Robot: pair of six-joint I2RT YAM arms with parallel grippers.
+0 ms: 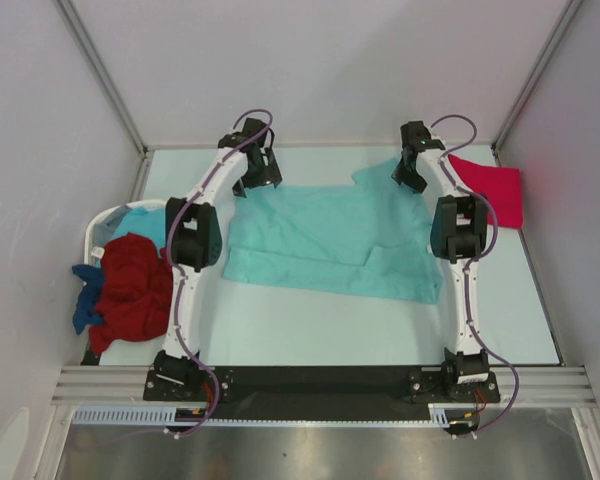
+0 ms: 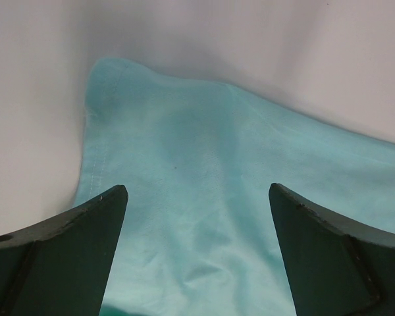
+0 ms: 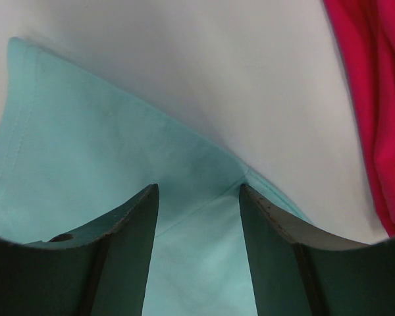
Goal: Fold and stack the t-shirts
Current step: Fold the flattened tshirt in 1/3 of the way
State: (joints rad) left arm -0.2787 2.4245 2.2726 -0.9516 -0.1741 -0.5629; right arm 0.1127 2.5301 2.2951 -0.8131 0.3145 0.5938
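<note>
Teal shirt (image 1: pixel 330 240): partly folded, near side turned in, under both grippers; left gripper (image 2: pixel 197 224): jaws wide apart over a corner; right gripper (image 3: pixel 197 224): jaws apart over a sleeve; pink-red shirt (image 1: pixel 490 190): apparently folded, right of it; dark red shirt (image 1: pixel 135 285), blue shirt (image 1: pixel 83 305): heaped, unfolded, well left of left gripper.

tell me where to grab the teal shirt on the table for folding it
I would take the light teal t-shirt by its two far corners, coming down from above. It lies mostly flat on the table, so only the edges can be pinched. The open left gripper and open right gripper each hang over one such corner.
</note>
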